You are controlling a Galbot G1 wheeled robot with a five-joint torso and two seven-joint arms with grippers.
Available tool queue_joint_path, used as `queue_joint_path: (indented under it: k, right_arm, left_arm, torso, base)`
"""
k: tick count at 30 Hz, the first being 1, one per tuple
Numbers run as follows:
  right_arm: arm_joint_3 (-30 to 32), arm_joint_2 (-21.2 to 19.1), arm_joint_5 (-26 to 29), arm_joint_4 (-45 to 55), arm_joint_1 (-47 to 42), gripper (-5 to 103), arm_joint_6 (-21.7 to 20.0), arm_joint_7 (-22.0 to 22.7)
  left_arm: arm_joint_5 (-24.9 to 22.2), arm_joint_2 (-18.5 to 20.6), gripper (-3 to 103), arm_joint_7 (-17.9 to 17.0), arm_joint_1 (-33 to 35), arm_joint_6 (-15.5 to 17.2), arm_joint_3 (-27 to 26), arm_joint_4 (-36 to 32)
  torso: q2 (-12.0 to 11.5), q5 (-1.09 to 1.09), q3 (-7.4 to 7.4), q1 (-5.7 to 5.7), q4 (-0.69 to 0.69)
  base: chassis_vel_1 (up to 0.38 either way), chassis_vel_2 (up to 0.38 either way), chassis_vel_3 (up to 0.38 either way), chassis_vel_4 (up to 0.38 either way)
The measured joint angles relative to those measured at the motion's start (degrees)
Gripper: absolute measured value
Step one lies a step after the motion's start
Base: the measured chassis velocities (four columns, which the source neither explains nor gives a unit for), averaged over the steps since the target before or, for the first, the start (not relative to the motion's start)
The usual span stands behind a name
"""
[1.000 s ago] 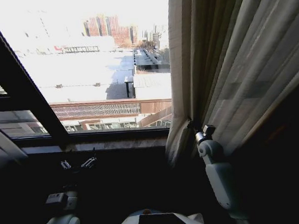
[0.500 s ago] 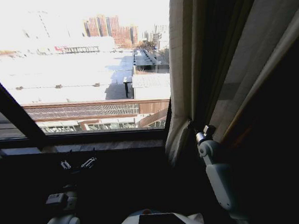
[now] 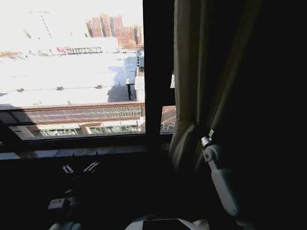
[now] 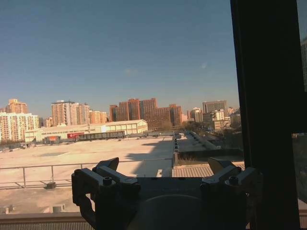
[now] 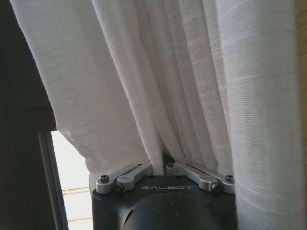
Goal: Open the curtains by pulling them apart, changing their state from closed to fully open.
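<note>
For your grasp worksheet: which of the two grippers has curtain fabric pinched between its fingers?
The right gripper: a curtain fold is clamped in it. The left gripper is open, holding nothing.

The curtains hang bunched at the head view's 2 o'clock, just right of the upright window frame bar. The right gripper sits at the folds' lower edge, pinching a pleat. The left gripper rests low at 8 o'clock, below the window sill, well apart from the fabric.
</note>
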Motion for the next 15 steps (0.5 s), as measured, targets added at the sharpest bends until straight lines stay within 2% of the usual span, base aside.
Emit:
queue_joint_path:
  k: [3,10,15]
  right_arm:
    - [0.12,0.09,-0.03,-0.39,0.20,0,0.01,0.04]
    - [0.82,0.56,-0.31,-1.83,0.26,0,-0.13,1.14]
    - [2.46,0.66,-1.38,-3.84,0.05,0,-0.37,2.70]
  left_arm:
    - [0.01,0.08,100,0.08,-0.26,0.02,0.06,0.30]
    - [0.02,0.32,100,0.08,-0.63,0.10,0.11,0.87]
    - [-0.04,0.33,100,0.03,-0.64,0.06,0.08,1.01]
  torso:
    - [0.00,0.04,0.00,0.00,0.00]
    - [0.00,-0.07,0.00,0.00,0.03]
    - [0.00,-0.02,0.00,0.00,0.03]
  base:
    - [-0.124,-0.152,0.178,0.189]
    - [-0.005,-0.011,0.012,0.003]
    - [0.021,0.021,-0.012,-0.027]
